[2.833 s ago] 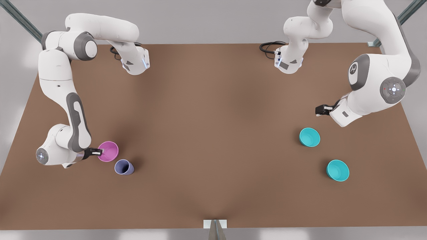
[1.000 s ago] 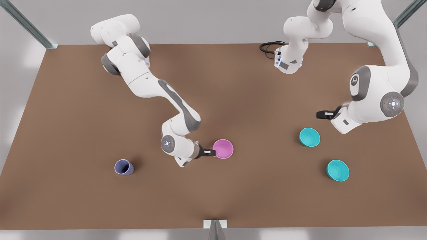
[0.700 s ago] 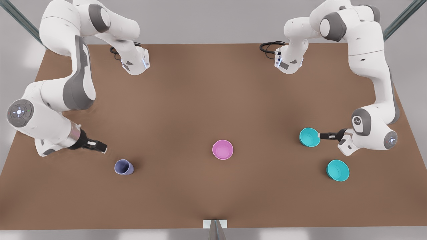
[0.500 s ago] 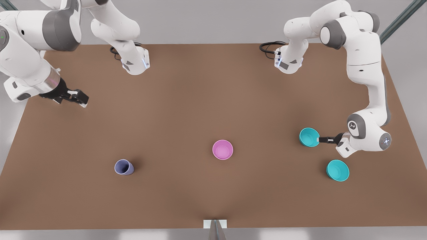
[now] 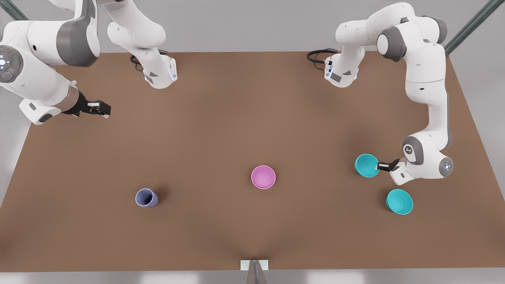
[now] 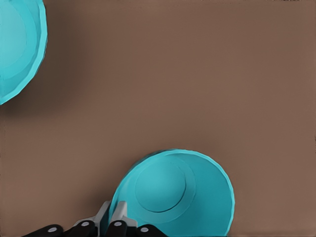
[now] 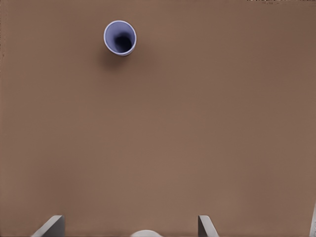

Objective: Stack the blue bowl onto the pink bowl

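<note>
Presently the left gripper is pinched shut on the rim of the blue bowl, at three o'clock from the pink bowl mid-table. Toward ten o'clock the right gripper waits, fingers spread wide, holding nothing.

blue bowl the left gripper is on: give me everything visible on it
The blue bowl is small, round, smooth turquoise, plastic-looking, with a flat circular base visible inside. It is upright, mouth up and empty, at the front view's right of the table. The left gripper is shut on its rim, one finger inside and one outside the wall. A second matching bowl sits apart from it; the pink bowl is well away.
</note>
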